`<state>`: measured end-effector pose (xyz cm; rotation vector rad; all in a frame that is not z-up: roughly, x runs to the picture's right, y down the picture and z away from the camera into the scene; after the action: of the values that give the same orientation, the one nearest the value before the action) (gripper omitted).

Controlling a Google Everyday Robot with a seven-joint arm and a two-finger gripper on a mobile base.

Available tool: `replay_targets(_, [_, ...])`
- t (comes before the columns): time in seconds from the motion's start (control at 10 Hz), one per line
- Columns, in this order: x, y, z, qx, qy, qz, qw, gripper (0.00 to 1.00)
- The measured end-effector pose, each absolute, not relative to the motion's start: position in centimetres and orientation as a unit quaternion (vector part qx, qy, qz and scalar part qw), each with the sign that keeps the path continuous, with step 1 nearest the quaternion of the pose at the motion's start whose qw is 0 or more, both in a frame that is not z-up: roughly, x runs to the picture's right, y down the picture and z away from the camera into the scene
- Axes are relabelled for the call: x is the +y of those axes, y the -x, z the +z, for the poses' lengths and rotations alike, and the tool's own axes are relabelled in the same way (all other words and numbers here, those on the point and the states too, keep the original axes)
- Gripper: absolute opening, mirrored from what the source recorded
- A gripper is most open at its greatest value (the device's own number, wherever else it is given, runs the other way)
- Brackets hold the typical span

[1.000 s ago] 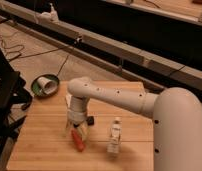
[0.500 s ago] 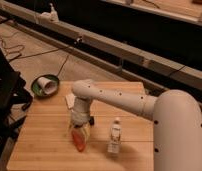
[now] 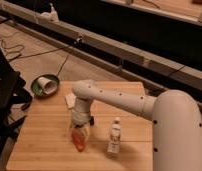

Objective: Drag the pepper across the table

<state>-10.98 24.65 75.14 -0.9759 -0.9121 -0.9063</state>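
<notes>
The pepper [image 3: 78, 141] is a small orange-red tapered piece lying on the light wooden table [image 3: 44, 145], left of the middle and towards the front. My gripper [image 3: 80, 130] slants down from the white arm, which reaches in from the right. It is right over the pepper's upper end, touching it or nearly so. The gripper hides the pepper's top end.
A small clear bottle [image 3: 114, 135] stands upright just right of the pepper. A pale flat item [image 3: 70, 100] lies on the table behind the gripper. A green plate with a white cup [image 3: 45, 86] sits on the table's back left corner. Dark furniture [image 3: 4, 100] stands at the left.
My gripper has come down and slightly towards the front, closer onto the pepper. The pepper and the bottle have hardly moved.
</notes>
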Motion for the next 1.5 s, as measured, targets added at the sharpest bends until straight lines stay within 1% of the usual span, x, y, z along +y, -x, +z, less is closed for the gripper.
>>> replay_targets(0.3, [25.4,12.2,76.7,-0.41,0.446,-0.419,0.677,0.65])
replay_targets(0.9, [27.8,13.4,78.5,-0.432,0.467,-0.426,0.644,0.64])
replay_targets(1.0, [28.1,13.4,78.8,-0.435,0.467,-0.424,0.642,0.59])
replay_targets(1.2, [27.8,13.3,79.5,-0.43,0.46,-0.426,0.649,0.42])
replay_targets(1.3, [27.4,13.2,79.7,-0.423,0.456,-0.43,0.654,0.3])
replay_targets(1.4, [27.0,13.2,79.7,-0.417,0.453,-0.431,0.66,0.21])
replay_targets(1.5, [26.6,13.0,79.6,-0.409,0.45,-0.433,0.665,0.09])
